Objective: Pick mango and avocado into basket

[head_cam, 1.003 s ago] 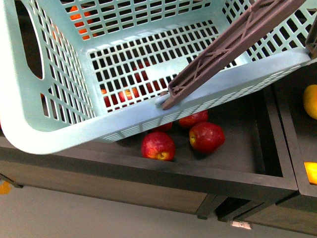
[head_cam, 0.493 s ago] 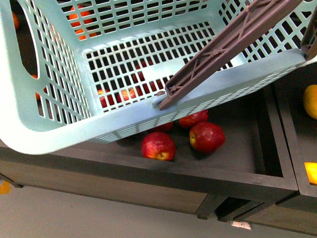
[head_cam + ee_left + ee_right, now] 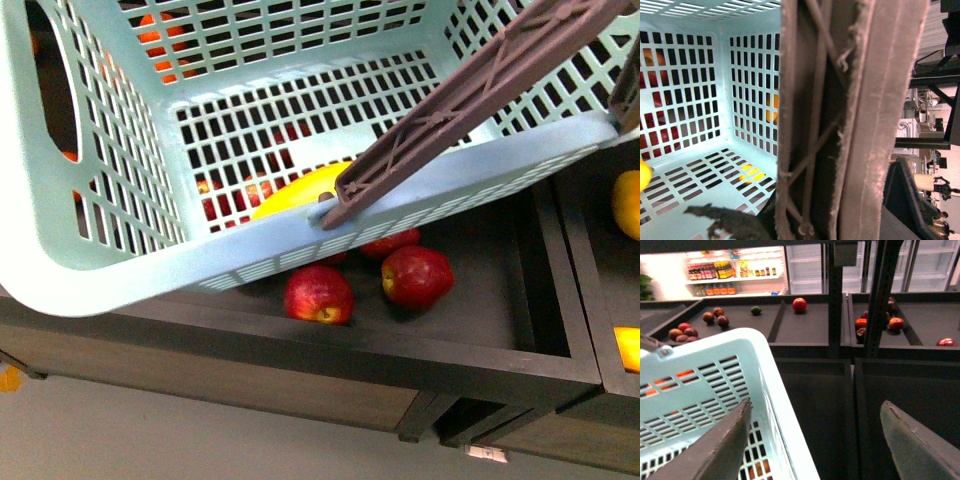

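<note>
Only the top of the mango (image 3: 296, 190) shows in the front view. It lies inside the basket (image 3: 100, 290), low against the near wall, and the rim and the brown handle (image 3: 460, 100) cover the rest of it. In the left wrist view it is a yellow sliver (image 3: 642, 176) cut off at the picture's edge. The handle (image 3: 860, 125) fills most of that view and hides the left gripper, so I cannot tell how its fingers stand.

The tilted basket hangs over a dark tray (image 3: 490, 290) with red apples (image 3: 318, 294), some seen only through the slots. An orange fruit (image 3: 628, 205) is cut off in the next tray.

In the right wrist view, far trays hold small fruits. One is a dark-green fruit (image 3: 756, 310), too small to name for certain.

The right gripper (image 3: 816, 405) hovers above the basket's corner (image 3: 765, 370). Its fingers (image 3: 715, 450) are spread wide with nothing between them.
</note>
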